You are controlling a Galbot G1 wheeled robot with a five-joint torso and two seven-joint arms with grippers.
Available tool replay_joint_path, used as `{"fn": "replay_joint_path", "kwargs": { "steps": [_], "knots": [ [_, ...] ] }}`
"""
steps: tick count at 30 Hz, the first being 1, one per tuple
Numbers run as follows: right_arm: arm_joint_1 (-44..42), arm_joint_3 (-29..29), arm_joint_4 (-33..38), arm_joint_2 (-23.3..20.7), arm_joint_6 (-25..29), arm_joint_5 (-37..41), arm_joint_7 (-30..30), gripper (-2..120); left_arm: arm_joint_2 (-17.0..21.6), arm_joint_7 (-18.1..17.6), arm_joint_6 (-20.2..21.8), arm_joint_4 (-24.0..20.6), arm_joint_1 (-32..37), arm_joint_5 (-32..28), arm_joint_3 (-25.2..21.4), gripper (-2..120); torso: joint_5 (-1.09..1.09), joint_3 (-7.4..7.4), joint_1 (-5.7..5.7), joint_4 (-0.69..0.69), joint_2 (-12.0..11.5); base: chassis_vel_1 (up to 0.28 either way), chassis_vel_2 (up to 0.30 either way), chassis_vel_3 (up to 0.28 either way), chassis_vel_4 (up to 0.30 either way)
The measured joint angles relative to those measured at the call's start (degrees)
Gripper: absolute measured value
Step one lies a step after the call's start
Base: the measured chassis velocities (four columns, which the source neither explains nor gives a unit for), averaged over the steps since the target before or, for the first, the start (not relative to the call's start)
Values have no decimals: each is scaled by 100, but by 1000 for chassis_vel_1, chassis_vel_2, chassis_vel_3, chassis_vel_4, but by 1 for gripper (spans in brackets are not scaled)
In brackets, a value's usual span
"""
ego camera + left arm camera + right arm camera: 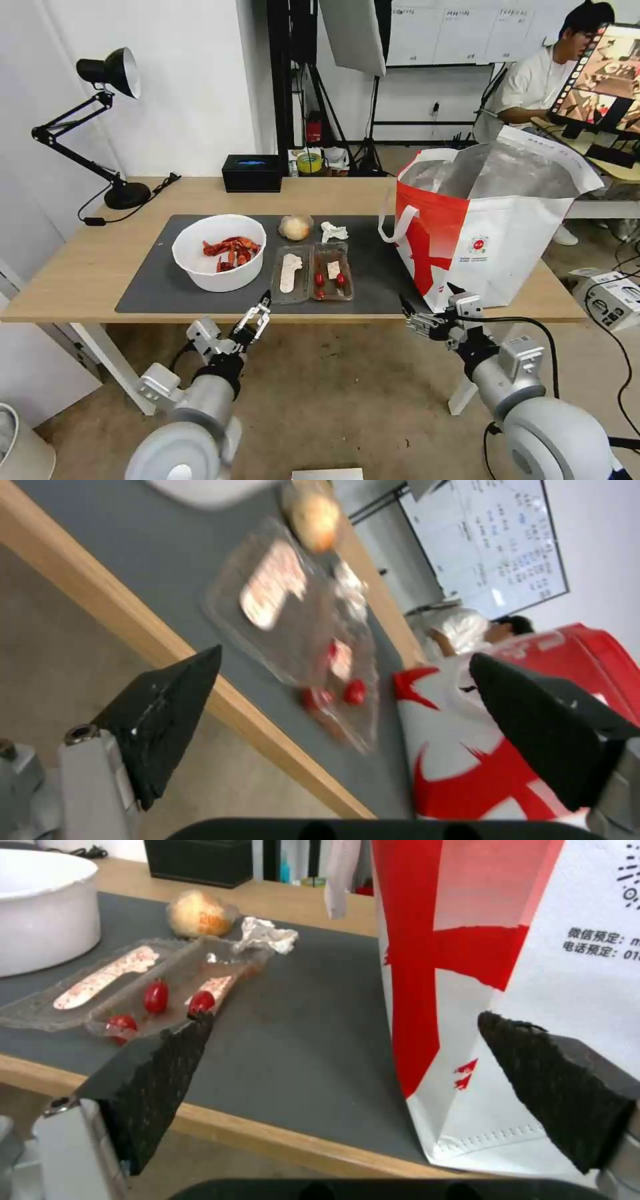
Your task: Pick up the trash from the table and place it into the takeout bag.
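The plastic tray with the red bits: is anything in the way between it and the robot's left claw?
Nothing visible is. The left gripper, open, hangs at the near edge of the table, and the clear tray lies just beyond it on the bare grey mat.

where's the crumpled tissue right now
In the head view the crumpled tissue lies on the dark mat, right of the beige ball and just behind the clamshell tray.
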Motion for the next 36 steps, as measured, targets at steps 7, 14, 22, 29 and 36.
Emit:
{"fn": "replay_joint_path", "kwargs": {
  "steps": [7,14,22,29,36],
  "knots": [
    [-75,5,0,29,14,-17,-1,100,-156,24,-238,359,-248,-7,456,100,0,0,0,0,0,0,0,0,0],
    [-126,35,-3,43,21,-37,-2,100,-152,20,-343,700,-584,-208,539,100,-1,0,0,0,0,0,0,0,0],
    [-144,38,-42,87,24,-117,-3,100,133,-64,-9,942,-926,-625,480,100,-1,0,0,0,0,0,0,0,0],
    [-144,5,-85,175,28,-192,-5,100,389,-350,82,1057,-1244,-1076,373,100,-1,0,0,0,0,0,0,0,0],
    [-177,44,-87,202,33,-207,-4,100,756,-610,131,1222,-1532,-1358,309,100,-1,0,0,0,1,0,0,0,0]
  ]
}}
